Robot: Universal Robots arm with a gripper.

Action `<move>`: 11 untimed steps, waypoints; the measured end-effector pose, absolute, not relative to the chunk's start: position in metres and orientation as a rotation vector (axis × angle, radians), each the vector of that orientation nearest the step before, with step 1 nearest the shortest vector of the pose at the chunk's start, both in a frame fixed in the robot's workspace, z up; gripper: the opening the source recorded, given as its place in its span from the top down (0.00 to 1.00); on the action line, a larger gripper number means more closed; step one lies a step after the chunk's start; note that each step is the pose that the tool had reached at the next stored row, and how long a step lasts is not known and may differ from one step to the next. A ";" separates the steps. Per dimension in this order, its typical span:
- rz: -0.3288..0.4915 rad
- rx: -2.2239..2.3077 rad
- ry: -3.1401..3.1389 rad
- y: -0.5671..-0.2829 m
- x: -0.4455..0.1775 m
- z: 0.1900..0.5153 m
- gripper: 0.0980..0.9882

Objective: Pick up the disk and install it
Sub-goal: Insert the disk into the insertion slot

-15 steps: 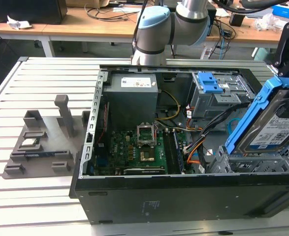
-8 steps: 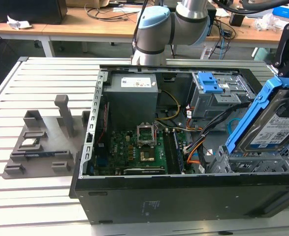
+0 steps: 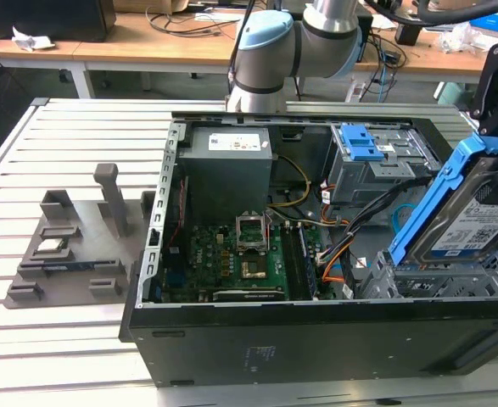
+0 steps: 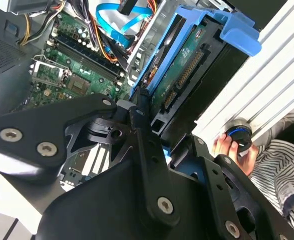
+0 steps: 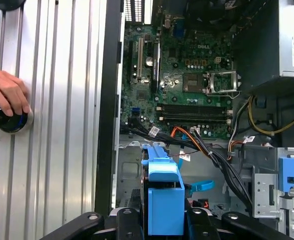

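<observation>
Pick-up is done: we have the disk (image 3: 484,222) off its stand and carried in the jaws, which are closed on its blue bracket (image 5: 163,200). In the exterior view the drive hangs tilted, label side showing, over the metal drive cage (image 3: 435,275) at the corner of the open computer case (image 3: 316,339); the gripper (image 3: 496,85) sits above it at the exterior view's right. In the second wrist view the disk's connector edge (image 4: 184,75) faces up toward the camera, on the jaws' side, with the motherboard (image 4: 71,75) off to the left past the blue bracket. In the first wrist view the bracket runs straight out from between the jaws, and just past its far end lie the cable bundle (image 5: 207,152) and the empty bay floor. Installation is not done: the drive is not level with the cage, and we judge it not yet seated, though whether its lower edge already touches the cage rails is hard to tell from these angles. A person's hand (image 5: 6,95) rests on a round knob on the slatted bench (image 5: 56,125), well to the side of the jaws. The grey fixture (image 3: 70,246) on the bench stands apart from the case.
</observation>
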State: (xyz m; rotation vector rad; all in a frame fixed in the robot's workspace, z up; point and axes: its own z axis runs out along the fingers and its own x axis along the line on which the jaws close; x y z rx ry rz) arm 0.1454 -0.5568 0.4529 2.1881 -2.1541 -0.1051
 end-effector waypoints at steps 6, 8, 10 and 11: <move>-0.107 2.173 -2.168 -0.550 0.149 0.443 0.70; -0.107 2.170 -2.172 -0.550 0.149 0.439 0.70; -0.108 2.170 -2.172 -0.550 0.149 0.436 0.70; -0.107 2.170 -2.172 -0.550 0.149 0.430 0.70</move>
